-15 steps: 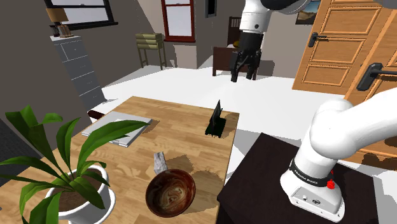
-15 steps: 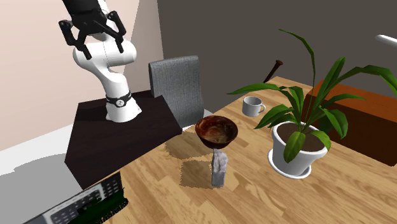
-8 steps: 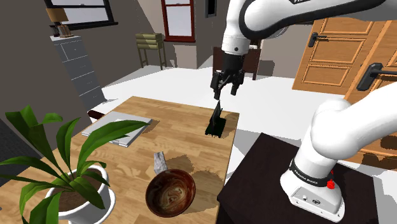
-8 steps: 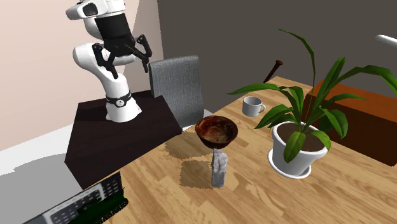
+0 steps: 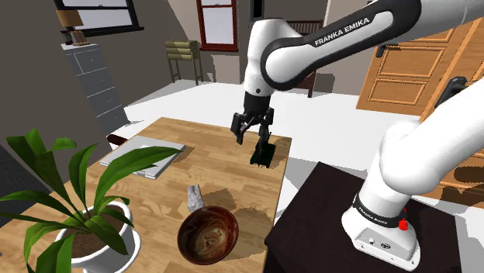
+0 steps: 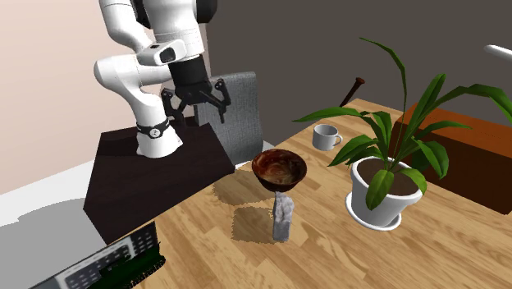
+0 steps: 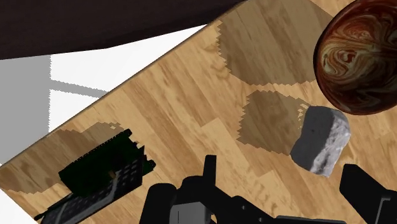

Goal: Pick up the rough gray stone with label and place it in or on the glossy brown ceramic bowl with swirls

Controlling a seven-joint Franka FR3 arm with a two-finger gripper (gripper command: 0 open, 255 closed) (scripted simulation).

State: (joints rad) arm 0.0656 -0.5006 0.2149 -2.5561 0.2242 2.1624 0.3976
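Note:
The rough gray stone point(image 5: 194, 198) stands upright on the wooden table point(image 5: 209, 163), touching nothing, just beyond the glossy brown swirled bowl point(image 5: 208, 234). In the second exterior view the stone point(image 6: 283, 218) stands in front of the bowl point(image 6: 279, 168). My black gripper point(image 5: 250, 138) hangs open above the table's far edge, well away from the stone. From the second exterior camera the gripper point(image 6: 197, 103) is high over the dark stand, fingers spread. Through the wrist camera the stone point(image 7: 321, 139) lies ahead of the open gripper point(image 7: 286, 184), with the bowl point(image 7: 359, 57) past it.
A black keyed device point(image 5: 264, 149) leans upright right under the gripper. A potted plant point(image 5: 77, 209) stands by the bowl, with a flat grey slab point(image 5: 143, 155) behind it. A white mug point(image 6: 326, 136) and a grey chair point(image 6: 230, 111) lie beyond the bowl.
The arm has swung down and toward the shoulder view's left, bringing the gripper from high over the far floor to just above the table's far edge. The fingers stayed open.

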